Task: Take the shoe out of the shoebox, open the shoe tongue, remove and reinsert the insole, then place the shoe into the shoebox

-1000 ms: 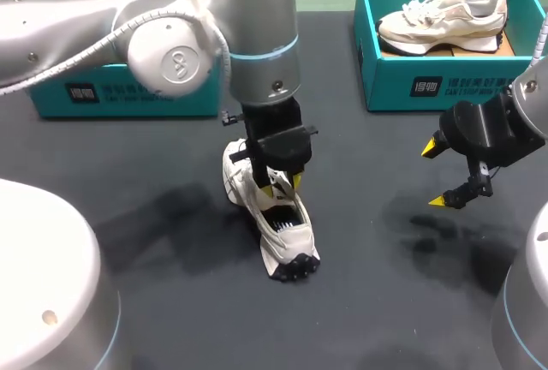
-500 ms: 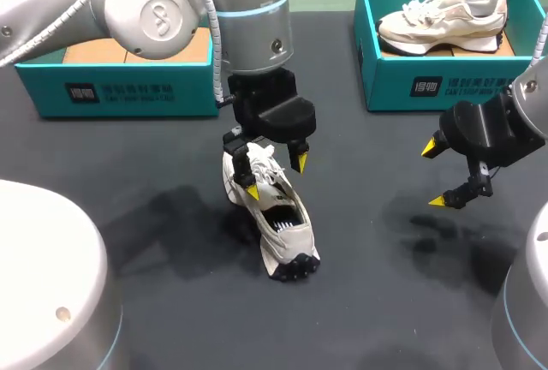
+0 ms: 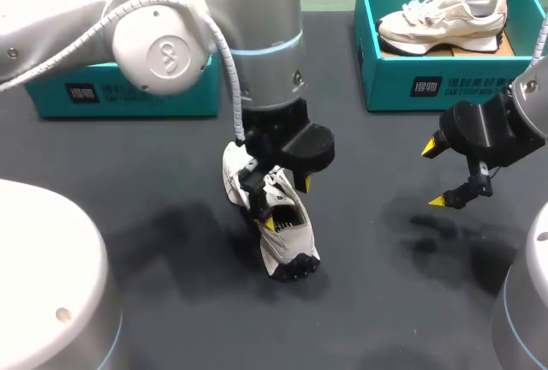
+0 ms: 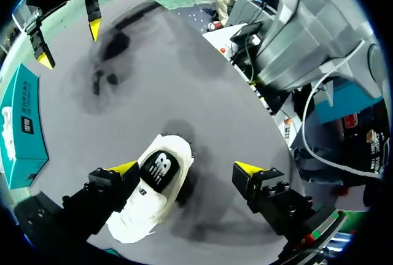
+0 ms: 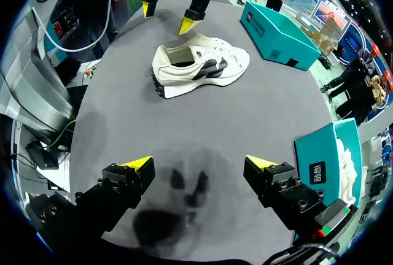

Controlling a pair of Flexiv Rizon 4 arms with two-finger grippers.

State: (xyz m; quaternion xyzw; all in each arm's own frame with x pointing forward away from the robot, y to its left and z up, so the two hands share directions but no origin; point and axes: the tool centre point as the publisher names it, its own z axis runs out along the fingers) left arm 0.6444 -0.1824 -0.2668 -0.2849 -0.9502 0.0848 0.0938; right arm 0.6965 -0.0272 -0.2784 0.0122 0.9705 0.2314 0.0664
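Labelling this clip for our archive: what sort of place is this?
Probably a robot demo stand in an exhibition hall: a dark table, a teal shoebox, a white shoe at the left gripper.

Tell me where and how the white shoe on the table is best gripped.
Probably by the heel collar, straight down from above. The white shoe stands upright on its sole, opening facing up, so one finger can slip inside the thin rim and one outside. The left gripper hangs open over it.
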